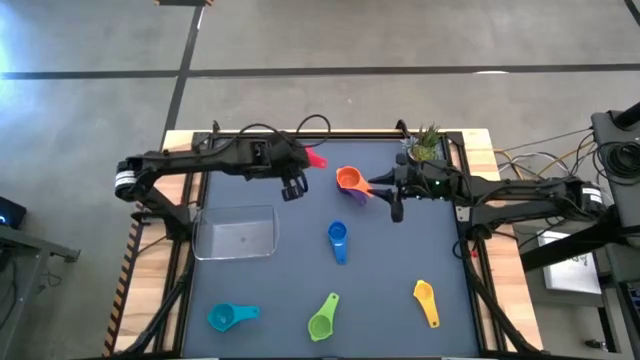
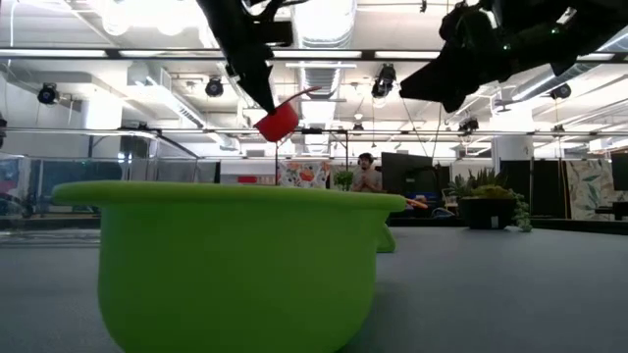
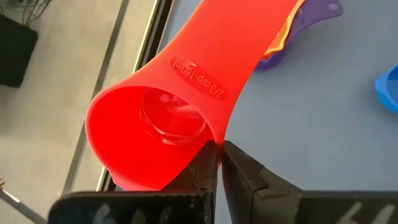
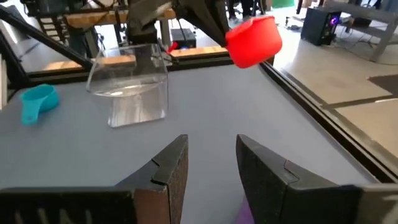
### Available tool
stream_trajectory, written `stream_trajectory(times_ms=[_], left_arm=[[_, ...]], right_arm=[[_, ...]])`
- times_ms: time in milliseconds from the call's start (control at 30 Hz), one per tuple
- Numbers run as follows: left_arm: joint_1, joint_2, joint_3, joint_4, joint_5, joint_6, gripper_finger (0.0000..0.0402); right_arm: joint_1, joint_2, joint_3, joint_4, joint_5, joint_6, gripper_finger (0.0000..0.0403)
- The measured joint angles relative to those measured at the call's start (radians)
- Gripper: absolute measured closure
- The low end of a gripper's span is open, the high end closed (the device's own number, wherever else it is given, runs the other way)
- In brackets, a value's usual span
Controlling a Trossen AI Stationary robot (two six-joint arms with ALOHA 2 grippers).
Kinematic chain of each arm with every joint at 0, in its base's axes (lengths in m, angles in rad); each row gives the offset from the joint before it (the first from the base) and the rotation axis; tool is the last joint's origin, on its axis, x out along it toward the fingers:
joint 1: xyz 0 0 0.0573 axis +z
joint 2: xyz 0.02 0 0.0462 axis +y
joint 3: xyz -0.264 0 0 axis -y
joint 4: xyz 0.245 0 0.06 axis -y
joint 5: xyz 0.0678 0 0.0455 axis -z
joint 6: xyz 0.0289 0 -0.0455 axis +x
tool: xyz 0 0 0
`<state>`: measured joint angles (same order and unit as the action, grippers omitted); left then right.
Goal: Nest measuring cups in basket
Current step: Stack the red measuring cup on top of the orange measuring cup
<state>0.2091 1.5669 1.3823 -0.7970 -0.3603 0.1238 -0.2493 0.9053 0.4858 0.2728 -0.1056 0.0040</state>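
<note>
Item: red measuring cup [image 1: 314, 158], held aloft in the left gripper [image 1: 292, 187], whose fingers [image 3: 208, 163] are pressed together on the cup's rim where the handle joins. In the low view the cup [image 2: 277, 122] hangs well clear of the tabletop, bowl tilted, handle running up and away from the fingers.

Reference landmark: clear basket [image 1: 237, 232], empty, resting on the dark mat.

Governing relation: basket lies below the left gripper and toward the near edge of the table, slightly to the robot's left. The left arm is much the nearer to it; the right arm is well apart. Judged next move: carry the cup toward the orange cup, where the right gripper meets it. The cup's long axis would sit best along the basket's longer side.

Right gripper [image 4: 211, 158]: fingers parted, holding nothing, hovering just beside the orange cup [image 1: 349, 179] and the purple cup [image 1: 357, 196], which lie touching far from the basket.

Other cups, all outside the basket: blue [image 1: 338, 240] between basket and right arm; teal [image 1: 228, 317] just near-side of the basket; lime green [image 1: 324, 318] and yellow [image 1: 426, 302] along the near edge.
</note>
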Motion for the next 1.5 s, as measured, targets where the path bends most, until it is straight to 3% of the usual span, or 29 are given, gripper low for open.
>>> stream_trajectory(times_ms=[233,367,733,967,1233,1500], left_arm=[[-0.007,0.000,-0.024,0.007,0.034,-0.001,0.0402],[-0.007,0.000,-0.032,0.009,0.038,-0.001,0.0402],[-0.012,0.000,-0.096,0.105,0.056,-0.015,0.0402],[-0.014,0.000,-0.097,0.147,0.056,-0.032,0.0402],[-0.033,0.000,-0.102,0.200,0.056,-0.040,0.0402],[-0.054,0.027,-0.104,0.227,0.056,-0.047,0.0401]], right_arm=[[0.000,0.116,0.000,0.151,0.158,-0.286,0.0240],[0.001,0.182,0.000,0.278,0.159,-0.420,0.0220],[0.007,0.318,0.001,0.512,0.128,-0.357,0.0185],[0.025,0.369,0.002,0.622,0.123,-0.343,0.0138],[0.029,0.461,0.102,0.618,0.126,-0.310,0.0086],[0.029,0.569,0.193,0.617,0.132,-0.312,0.0067]])
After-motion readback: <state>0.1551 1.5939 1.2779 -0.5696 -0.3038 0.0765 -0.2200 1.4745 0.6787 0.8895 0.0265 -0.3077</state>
